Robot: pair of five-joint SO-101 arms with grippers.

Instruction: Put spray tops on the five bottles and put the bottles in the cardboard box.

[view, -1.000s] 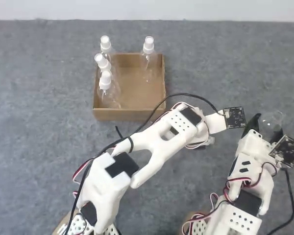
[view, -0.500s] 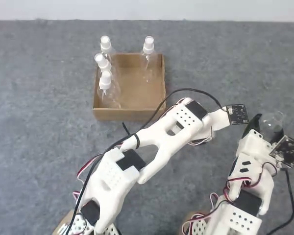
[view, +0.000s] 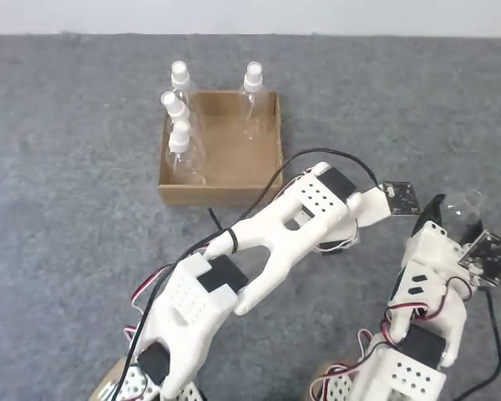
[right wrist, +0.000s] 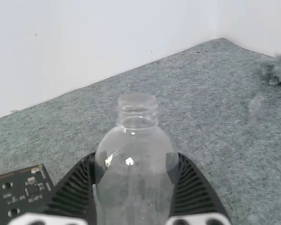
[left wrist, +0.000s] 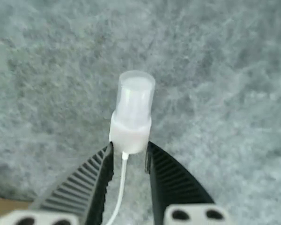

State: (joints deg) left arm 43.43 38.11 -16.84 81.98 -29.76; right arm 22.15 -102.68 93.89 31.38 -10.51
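Observation:
My left gripper (left wrist: pixel 129 152) is shut on a white spray top (left wrist: pixel 131 115), whose thin tube (left wrist: pixel 119 187) hangs down between the fingers above the grey carpet. In the high view the left arm (view: pixel 305 213) stretches across to just beside the right arm. My right gripper (right wrist: pixel 135 161) is shut on a clear bottle (right wrist: pixel 136 117) with an uncovered neck, held upright. From above, that bottle (view: pixel 466 204) stands at the right, close to the left arm's wrist board (view: pixel 398 199). The cardboard box (view: pixel 221 194) holds several capped bottles (view: pixel 180 138).
Grey carpet covers the table (view: pixel 75 217). A white wall runs along the far edge. Black cables loop over the left arm (view: pixel 317 159). The box stands at the far left-centre, with open carpet to its left and right.
The left arm's upper links have shifted a little farther from its base, with the wrist staying beside the right arm's bottle. The right arm and its bottle have kept still.

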